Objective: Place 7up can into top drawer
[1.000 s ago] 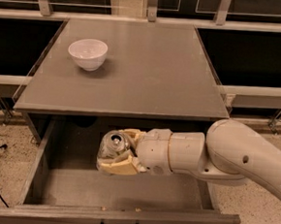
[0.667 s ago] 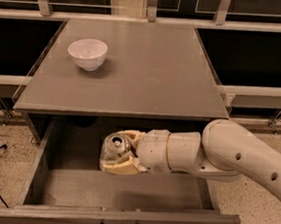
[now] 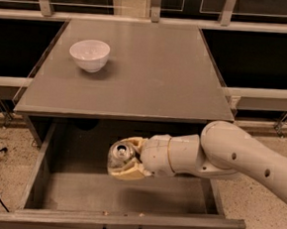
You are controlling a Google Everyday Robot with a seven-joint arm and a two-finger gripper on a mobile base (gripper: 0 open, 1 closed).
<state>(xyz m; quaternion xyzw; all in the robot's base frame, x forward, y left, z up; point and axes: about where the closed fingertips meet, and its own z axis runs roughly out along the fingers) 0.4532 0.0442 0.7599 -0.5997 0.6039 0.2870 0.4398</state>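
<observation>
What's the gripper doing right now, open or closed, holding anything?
Gripper: jaws closed on the 7up can, over the open top drawer.

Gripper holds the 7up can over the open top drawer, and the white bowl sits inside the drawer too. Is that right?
No: the camera view shows the white bowl on the cabinet top, back left, not inside. The gripper does hold the 7up can over the open top drawer.

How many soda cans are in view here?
1: the dented silver-white 7up soda can, clamped in the gripper above the open grey top drawer. The white arm could hide others.
</observation>
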